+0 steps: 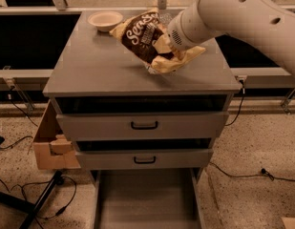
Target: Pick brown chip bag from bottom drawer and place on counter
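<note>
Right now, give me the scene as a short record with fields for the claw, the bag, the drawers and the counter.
claw: at the brown chip bag, above the right rear of the counter, mostly hidden by the bag
brown chip bag: tilted and crumpled over the counter; contact with the top unclear
bottom drawer: pulled open, grey floor showing
upper drawers: two, black handles
counter: pale bowl at its left rear

A crinkly dark brown chip bag [141, 36] with pale yellow edges is held tilted over the flat grey counter [97, 68], clamped at its right side by the white arm's gripper [162, 46]. A small pale bowl [105, 20] is seen at the counter's rear. The deep grey bottom drawer [147, 202] is pulled open.
</note>
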{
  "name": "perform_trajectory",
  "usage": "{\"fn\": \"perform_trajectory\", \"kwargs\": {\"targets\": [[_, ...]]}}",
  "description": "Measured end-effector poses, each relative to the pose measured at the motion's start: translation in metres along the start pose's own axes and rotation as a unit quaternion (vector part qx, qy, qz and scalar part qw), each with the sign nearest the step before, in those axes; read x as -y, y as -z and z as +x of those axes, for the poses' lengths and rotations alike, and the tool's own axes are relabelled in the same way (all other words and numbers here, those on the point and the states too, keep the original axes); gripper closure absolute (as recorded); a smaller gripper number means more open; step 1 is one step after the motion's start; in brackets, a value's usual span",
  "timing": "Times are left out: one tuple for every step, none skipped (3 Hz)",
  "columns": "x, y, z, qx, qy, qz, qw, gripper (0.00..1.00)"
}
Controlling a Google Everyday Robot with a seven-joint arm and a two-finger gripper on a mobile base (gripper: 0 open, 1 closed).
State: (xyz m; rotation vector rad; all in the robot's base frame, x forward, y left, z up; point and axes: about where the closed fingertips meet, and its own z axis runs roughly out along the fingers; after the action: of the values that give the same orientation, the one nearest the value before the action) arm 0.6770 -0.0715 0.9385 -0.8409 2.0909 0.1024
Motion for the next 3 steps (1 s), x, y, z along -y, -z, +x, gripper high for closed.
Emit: {"fn": "perform_trajectory", "kwargs": {"targets": [[-0.014,-0.011,-0.005,0.013,0.016,-0.023,0.9995,1.0],[-0.035,-0.037,-0.029,0.04,0.039,-0.075,0.9956,1.0],[-0.05,-0.063,-0.062,0.068,0.059,-0.118,0.9889,1.0]]}}
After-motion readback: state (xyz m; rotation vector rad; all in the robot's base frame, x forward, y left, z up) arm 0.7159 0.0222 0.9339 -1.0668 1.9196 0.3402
